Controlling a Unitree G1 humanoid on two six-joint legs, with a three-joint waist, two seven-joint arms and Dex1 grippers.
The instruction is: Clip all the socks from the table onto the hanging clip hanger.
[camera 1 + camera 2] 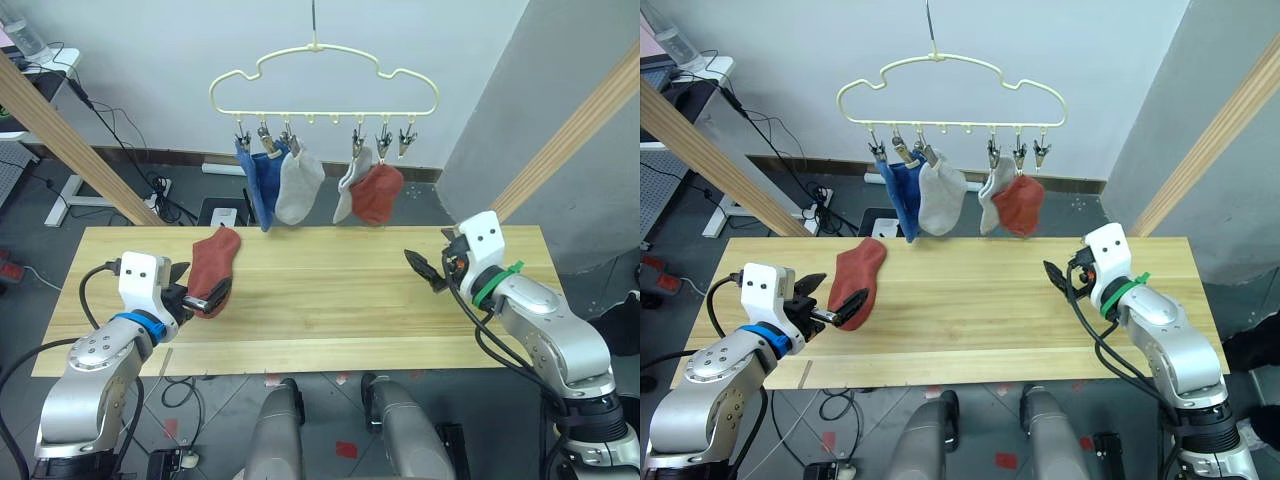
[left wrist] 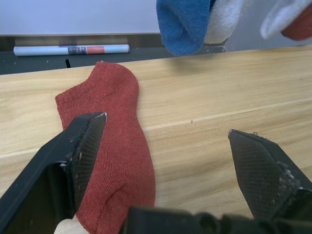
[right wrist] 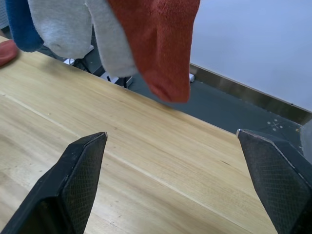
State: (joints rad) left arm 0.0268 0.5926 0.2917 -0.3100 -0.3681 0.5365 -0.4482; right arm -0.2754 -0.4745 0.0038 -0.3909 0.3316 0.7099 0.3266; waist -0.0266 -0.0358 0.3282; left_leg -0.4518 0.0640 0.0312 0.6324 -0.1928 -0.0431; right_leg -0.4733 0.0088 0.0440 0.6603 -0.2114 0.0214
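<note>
The left gripper (image 1: 196,296) hangs wide open and empty at the last rust-red sock (image 1: 214,268) on the table (image 1: 330,300). One finger (image 2: 85,146) overlaps its heel end. The sock's long axis runs toward twelve o'clock, slightly tilted. The right gripper (image 1: 428,268), also open and empty, is well apart. The clip hanger (image 1: 322,85) hangs beyond, holding five socks.

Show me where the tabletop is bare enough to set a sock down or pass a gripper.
Bare planks of the table run from the rust-red sock across to the right gripper, and along the near edge between both arms. Crowded: the left end, where the open left gripper sits at that sock, and overhead under the clip hanger.
</note>
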